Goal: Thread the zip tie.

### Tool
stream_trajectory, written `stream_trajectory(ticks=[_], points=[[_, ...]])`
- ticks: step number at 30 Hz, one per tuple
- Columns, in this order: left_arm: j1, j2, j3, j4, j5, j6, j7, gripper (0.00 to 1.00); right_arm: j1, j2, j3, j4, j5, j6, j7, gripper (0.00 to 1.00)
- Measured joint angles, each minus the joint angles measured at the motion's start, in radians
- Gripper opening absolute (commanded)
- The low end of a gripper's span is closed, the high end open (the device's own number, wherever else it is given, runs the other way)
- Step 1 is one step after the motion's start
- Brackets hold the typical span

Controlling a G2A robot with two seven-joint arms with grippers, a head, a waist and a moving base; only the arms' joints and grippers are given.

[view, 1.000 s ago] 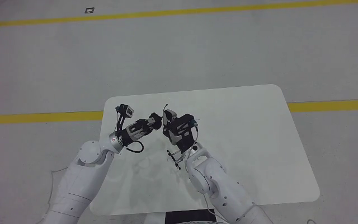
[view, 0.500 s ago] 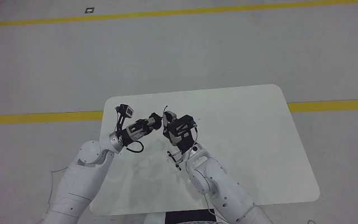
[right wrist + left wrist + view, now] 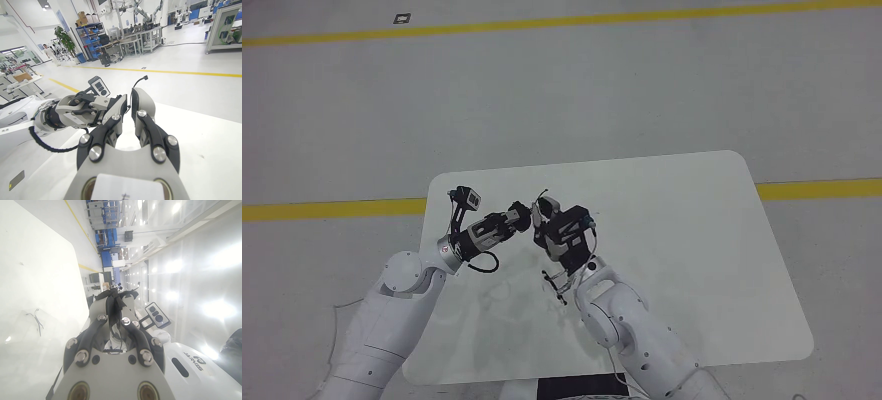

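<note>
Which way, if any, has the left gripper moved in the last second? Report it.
No. The left gripper sits at the same spot over the white rounded table.

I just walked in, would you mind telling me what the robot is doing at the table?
Both arms meet over the white table, grippers tip to tip. The right gripper is letting go of a black zip tie, whose head end sticks up free. The left gripper, closed, meets it from the side and seems to pinch the same tie lower down. No loop is visible yet. A few spare ties lie on the table.
</note>
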Motion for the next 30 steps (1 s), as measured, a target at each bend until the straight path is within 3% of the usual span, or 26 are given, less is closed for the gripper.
stream_trajectory(ticks=[6,12,20,23,25,27,30], points=[[0.000,0.000,0.000,0.000,0.000,0.000,0.000,0.00,-0.015,0.005,0.017,-0.011,-0.009,-0.005,-0.019,1.00],[0.000,0.000,0.000,0.000,0.000,0.000,0.000,0.00,-0.043,0.019,0.049,-0.021,-0.060,-0.044,-0.072,1.00],[0.000,-0.001,0.003,0.000,0.004,0.008,0.011,0.00,-0.044,0.020,0.050,-0.021,-0.062,-0.046,-0.075,1.00],[-0.001,-0.003,0.001,0.003,-0.046,0.057,0.022,0.00,-0.034,0.024,0.059,-0.017,-0.090,-0.038,-0.084,1.00],[-0.008,-0.001,-0.013,0.010,-0.121,0.109,-0.007,0.00,-0.015,0.037,0.072,-0.006,-0.180,-0.035,-0.110,1.00],[-0.015,0.003,-0.028,0.017,-0.169,0.158,-0.038,0.00,0.021,0.062,0.074,0.016,-0.216,-0.029,-0.136,1.00],[-0.027,0.009,-0.048,0.029,-0.227,0.247,-0.101,0.00,0.099,0.124,0.030,0.054,-0.210,0.003,-0.176,1.00]])
